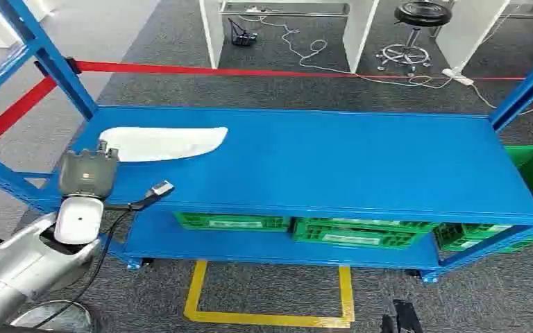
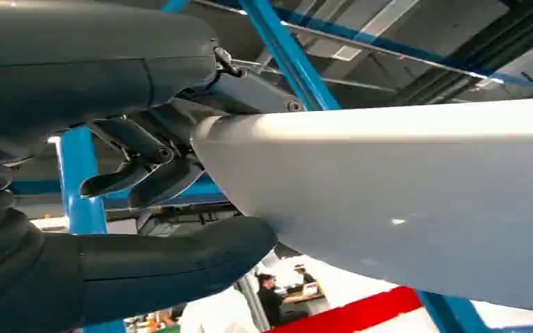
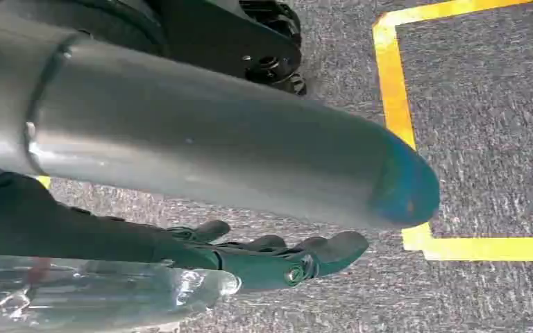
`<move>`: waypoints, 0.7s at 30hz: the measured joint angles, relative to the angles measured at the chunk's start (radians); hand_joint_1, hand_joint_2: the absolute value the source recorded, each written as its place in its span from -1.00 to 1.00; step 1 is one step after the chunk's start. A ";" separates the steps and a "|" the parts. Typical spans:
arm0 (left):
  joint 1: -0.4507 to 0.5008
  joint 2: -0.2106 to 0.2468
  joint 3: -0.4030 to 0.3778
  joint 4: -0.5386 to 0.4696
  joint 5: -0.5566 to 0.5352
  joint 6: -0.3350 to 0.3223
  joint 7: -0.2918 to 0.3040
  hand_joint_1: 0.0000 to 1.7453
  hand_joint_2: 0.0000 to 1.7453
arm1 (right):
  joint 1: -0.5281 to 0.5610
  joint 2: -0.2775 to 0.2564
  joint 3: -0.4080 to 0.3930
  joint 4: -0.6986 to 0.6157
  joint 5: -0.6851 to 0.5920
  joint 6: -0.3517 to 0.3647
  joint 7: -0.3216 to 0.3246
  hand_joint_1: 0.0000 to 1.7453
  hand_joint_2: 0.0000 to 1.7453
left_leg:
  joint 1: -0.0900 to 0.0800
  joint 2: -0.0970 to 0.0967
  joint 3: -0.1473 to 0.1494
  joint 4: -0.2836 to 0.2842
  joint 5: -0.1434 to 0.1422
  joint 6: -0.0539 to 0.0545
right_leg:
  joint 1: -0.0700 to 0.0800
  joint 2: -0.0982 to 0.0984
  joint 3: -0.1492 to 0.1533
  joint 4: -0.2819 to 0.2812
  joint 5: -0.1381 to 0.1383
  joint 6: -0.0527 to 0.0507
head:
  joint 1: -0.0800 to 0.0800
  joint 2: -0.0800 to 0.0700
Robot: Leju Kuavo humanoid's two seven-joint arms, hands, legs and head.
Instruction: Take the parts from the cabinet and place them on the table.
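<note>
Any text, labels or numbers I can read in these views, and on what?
None can be read.
Green crates under the shelf: white labels on their fronts, too blurred to read.
White part, red tape, yellow floor marking: no text on them.

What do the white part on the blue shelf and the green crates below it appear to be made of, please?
White part: probably smooth moulded plastic or painted panel, with an even satin sheen and rounded edges. Green crates: likely rigid injection-moulded plastic, judging by their lattice walls and uniform colour.
</note>
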 joint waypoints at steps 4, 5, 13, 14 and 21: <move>-0.001 0.002 -0.014 -0.006 0.000 0.000 0.000 1.00 1.00 | 0.000 0.000 0.000 0.000 0.002 0.000 0.000 -1.00 -1.00 | 0.000 0.000 0.000 0.000 0.000 0.000 | 0.000 0.000 0.000 0.000 0.000 0.000 | 0.000 0.000; -0.002 0.003 -0.016 -0.008 0.000 0.000 0.000 1.00 1.00 | 0.000 0.000 0.000 0.000 0.002 0.000 0.000 -1.00 -1.00 | 0.000 0.000 0.000 0.000 0.000 0.000 | 0.000 0.000 0.000 0.000 0.000 0.000 | 0.000 0.000; -0.007 0.009 -0.052 -0.046 0.000 -0.001 0.038 1.00 1.00 | -0.002 -0.001 0.001 0.000 0.006 0.000 -0.001 -1.00 -1.00 | 0.009 0.008 0.014 -0.036 0.032 0.023 | 0.001 0.000 -0.005 -0.012 0.002 0.021 | 0.002 0.000; -0.012 0.010 -0.056 -0.051 0.000 -0.002 0.041 1.00 1.00 | -0.002 -0.001 0.002 0.000 0.006 0.000 -0.002 -1.00 -1.00 | 0.013 0.008 0.016 -0.044 0.035 0.024 | 0.002 0.000 -0.024 0.026 -0.027 0.028 | 0.005 0.000; -0.003 0.014 -0.086 -0.057 0.000 -0.007 0.045 1.00 1.00 | 0.002 -0.005 0.011 0.000 0.012 0.000 -0.001 -1.00 -1.00 | 0.045 0.009 0.010 -0.021 0.026 -0.007 | -0.035 -0.006 -0.040 0.100 -0.008 0.074 | 0.005 0.000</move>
